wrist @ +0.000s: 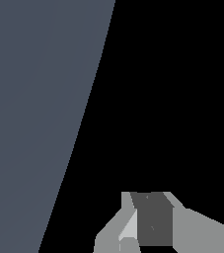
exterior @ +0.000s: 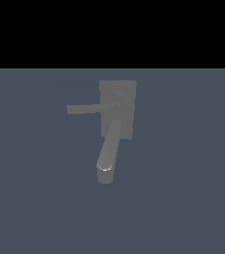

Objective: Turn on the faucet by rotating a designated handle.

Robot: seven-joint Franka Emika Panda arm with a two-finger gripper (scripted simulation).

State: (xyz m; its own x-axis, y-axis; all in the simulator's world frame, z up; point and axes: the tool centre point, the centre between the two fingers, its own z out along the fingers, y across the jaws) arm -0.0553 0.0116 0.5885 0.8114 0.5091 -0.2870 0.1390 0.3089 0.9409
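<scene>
The gripper (wrist: 150,222) appears only in the wrist view, as pale finger bodies flanking a darker block at the frame's edge; the fingertips are cut off, so how far the jaws stand apart cannot be told, and nothing is seen held between them. Beyond the gripper that view shows only a slab of blue-grey floor (wrist: 34,123) against black, with no part of the faucet in sight. The faucet (exterior: 117,111) appears only in the exterior view: a flat back plate (exterior: 126,89) carries a round hub (exterior: 118,102), from which the thin handle (exterior: 86,108) runs level toward the exterior view's left and the thick spout (exterior: 108,151) runs down and forward below the hub. No arm is visible there, so the gripper is judged well apart from the handle, and its bearing relative to the hub cannot be fixed from either view. Risks from here: an approach begun with the faucet outside the wrist camera's field may arrive at the spout, which is bulkier than the handle and also joins the hub; contact close to the hub would give little leverage and may slip off the slim bar; a push along the bar rather than across it would not turn it.
</scene>
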